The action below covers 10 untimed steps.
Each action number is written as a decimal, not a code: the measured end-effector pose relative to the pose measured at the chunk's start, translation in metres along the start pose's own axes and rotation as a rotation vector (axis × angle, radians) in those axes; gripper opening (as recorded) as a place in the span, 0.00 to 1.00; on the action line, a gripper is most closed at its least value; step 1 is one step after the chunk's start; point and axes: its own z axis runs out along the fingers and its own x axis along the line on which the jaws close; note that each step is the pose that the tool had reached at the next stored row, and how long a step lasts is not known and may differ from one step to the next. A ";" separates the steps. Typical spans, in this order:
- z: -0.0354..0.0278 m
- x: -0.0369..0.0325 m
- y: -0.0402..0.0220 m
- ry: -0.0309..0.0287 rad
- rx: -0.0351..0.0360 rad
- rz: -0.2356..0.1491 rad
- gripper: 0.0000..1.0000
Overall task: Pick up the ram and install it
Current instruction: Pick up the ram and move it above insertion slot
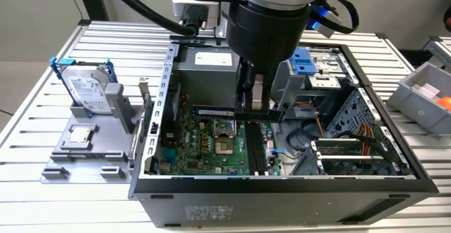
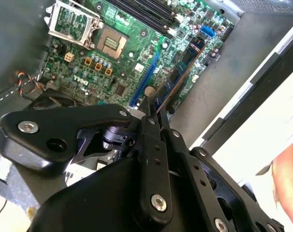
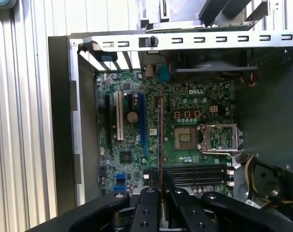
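Held ram (image 1: 211, 111) clamped tight in gripper (image 1: 244, 111), over board (image 1: 200, 148) inside open case (image 1: 282, 188), mid-frame. Seen left: drive (image 1: 88, 87) upright in rack (image 1: 105, 154); right edge: orange item (image 1: 444, 103) in bin (image 1: 415, 98).

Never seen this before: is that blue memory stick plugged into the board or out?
Out. The gripper holds the ram above the motherboard; the black memory slots lie empty.
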 end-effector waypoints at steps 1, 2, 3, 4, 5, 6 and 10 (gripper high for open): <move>0.0000 0.0000 -0.0009 0.0005 -0.0001 0.001 0.00; 0.0000 -0.0001 -0.0018 0.0009 -0.0001 0.001 0.00; -0.0001 -0.0002 -0.0027 0.0016 -0.0002 0.002 0.00; -0.0002 -0.0002 -0.0036 0.0022 -0.0003 0.002 0.00; -0.0001 -0.0003 -0.0045 0.0027 -0.0003 0.003 0.00; -0.0002 -0.0004 -0.0054 0.0033 -0.0004 0.004 0.00; -0.0003 -0.0006 -0.0091 0.0054 -0.0006 0.006 0.00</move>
